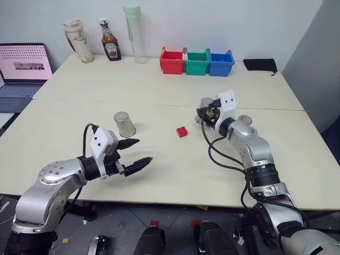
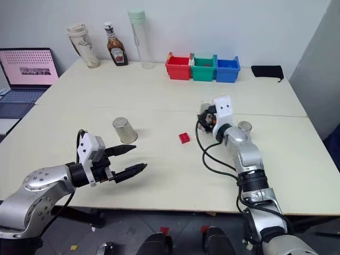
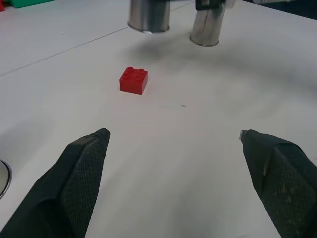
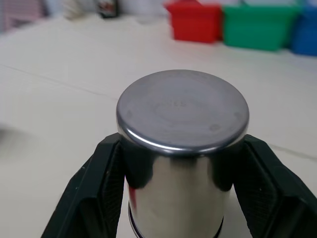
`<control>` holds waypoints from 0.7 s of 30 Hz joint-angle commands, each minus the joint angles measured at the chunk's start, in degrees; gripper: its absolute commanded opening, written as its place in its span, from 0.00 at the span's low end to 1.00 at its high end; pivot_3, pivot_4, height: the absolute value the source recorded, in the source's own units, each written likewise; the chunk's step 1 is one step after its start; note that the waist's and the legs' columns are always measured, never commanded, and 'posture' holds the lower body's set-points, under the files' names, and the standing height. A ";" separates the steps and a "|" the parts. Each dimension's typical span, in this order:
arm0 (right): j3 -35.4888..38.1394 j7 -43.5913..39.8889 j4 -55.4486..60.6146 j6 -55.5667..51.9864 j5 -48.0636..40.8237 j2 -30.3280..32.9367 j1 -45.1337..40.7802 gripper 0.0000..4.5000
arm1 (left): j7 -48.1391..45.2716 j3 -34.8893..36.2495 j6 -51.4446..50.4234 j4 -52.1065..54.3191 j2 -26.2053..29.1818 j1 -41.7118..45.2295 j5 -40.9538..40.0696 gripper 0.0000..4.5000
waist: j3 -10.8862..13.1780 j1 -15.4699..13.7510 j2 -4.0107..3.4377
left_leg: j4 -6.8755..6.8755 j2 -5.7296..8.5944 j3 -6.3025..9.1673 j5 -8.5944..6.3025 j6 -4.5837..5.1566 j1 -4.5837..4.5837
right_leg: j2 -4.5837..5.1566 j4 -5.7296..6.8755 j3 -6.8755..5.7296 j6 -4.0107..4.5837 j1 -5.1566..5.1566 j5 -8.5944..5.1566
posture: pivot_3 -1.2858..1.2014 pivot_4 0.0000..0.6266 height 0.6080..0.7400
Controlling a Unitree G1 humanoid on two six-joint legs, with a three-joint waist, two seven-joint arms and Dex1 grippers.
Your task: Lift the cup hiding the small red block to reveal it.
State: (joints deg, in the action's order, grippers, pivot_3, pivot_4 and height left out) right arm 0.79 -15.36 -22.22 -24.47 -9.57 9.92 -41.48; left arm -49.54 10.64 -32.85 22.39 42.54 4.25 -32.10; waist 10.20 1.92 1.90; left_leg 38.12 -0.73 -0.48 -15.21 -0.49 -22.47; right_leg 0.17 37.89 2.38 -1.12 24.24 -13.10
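Now our right gripper (image 4: 181, 198) is clamped on the cup (image 4: 182, 148), a black finger pressed to each side of the upside-down silver tumbler. From the left wrist view its rim seems to hang just clear of the table (image 1: 159, 90), though the shadow makes us unsure. The small red block (image 1: 182, 132) sits uncovered on the tabletop, near that gripper on its left. A second cup (image 1: 245, 120) stands just to the gripper's right. Our left gripper (image 1: 133, 154) hovers with fingers spread wide and empty, a third cup (image 1: 124, 124) just ahead of it and the block well off to its right.
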 commanded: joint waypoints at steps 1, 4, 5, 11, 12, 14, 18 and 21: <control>1.57 0.22 -6.34 5.70 0.62 -0.30 -2.29 0.60 | -0.38 -0.81 1.29 -0.06 0.18 1.96 0.51 1.00 | 0.00 0.08 0.00 | -0.03 0.00 -0.03 0.00 0.00 0.00 | -0.01 0.00 0.02 0.01 0.03 0.00 | 0.52 0.24 1.00; 2.80 0.13 -10.87 6.90 -0.29 -0.99 -2.91 0.60 | -0.41 -1.28 1.31 -0.59 -0.02 3.02 0.61 1.00 | 0.00 0.71 0.00 | -0.06 -0.05 -0.05 -0.01 0.01 0.00 | -0.01 0.00 0.05 0.01 0.05 0.00 | 0.52 0.24 1.00; 3.15 0.20 -11.71 7.24 -0.48 -1.16 -2.91 0.68 | -0.46 -1.38 1.33 -0.57 -0.03 3.17 0.58 1.00 | -0.01 0.84 0.01 | -0.06 -0.07 -0.03 -0.01 0.01 -0.01 | -0.01 0.00 0.05 0.01 0.05 0.00 | 0.52 0.24 1.00; 3.51 -0.61 -10.08 6.82 -0.59 -0.84 -0.28 0.99 | -0.37 -1.19 1.31 -1.05 0.07 3.63 0.43 1.00 | 0.00 1.03 0.00 | -0.05 -0.05 0.09 0.00 0.01 0.02 | -0.01 0.01 0.08 0.00 -0.03 0.00 | 0.52 0.24 1.00; 3.49 -0.51 -8.43 6.01 -0.60 -0.58 0.50 0.99 | -0.32 -1.24 1.25 -0.98 0.05 3.63 0.39 1.00 | 0.00 1.03 -0.01 | -0.05 -0.04 0.09 0.00 0.01 0.01 | -0.01 0.01 0.07 0.00 -0.03 0.00 | 0.52 0.24 1.00; 3.17 -0.29 -4.88 4.31 -0.42 -0.13 2.27 0.99 | -0.23 -1.39 1.23 -0.72 -0.03 3.44 0.35 1.00 | 0.01 1.04 -0.01 | -0.05 -0.01 0.08 0.00 0.01 -0.04 | -0.01 -0.01 0.07 0.00 0.01 0.00 | 0.52 0.24 1.00; 2.82 -0.78 7.06 -2.84 -2.32 0.07 7.21 0.99 | -0.07 -1.71 1.08 -1.06 -0.27 3.79 0.28 1.00 | 0.01 0.99 -0.01 | -0.06 0.00 0.17 -0.01 0.01 -0.11 | 0.02 -0.06 0.07 0.00 0.02 0.00 | 0.52 0.24 1.00; 1.57 -1.62 16.83 -8.56 -3.72 0.18 10.67 0.99 | -0.27 -2.18 1.44 -1.64 -0.52 3.91 0.50 1.00 | 0.02 0.91 -0.03 | -0.06 -0.03 0.22 -0.01 0.01 -0.14 | 0.04 -0.06 0.04 -0.15 0.04 -0.10 | 0.52 0.24 1.00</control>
State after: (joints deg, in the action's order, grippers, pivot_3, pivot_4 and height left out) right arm 3.05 -16.20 -13.33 -29.48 -11.48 9.91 -31.53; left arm -49.53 8.41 -32.30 20.26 42.25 7.58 -31.49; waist 10.22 2.83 1.87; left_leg 38.06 -0.75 -0.25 -15.21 -0.48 -22.60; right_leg 0.21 37.86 2.41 -1.35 24.28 -13.25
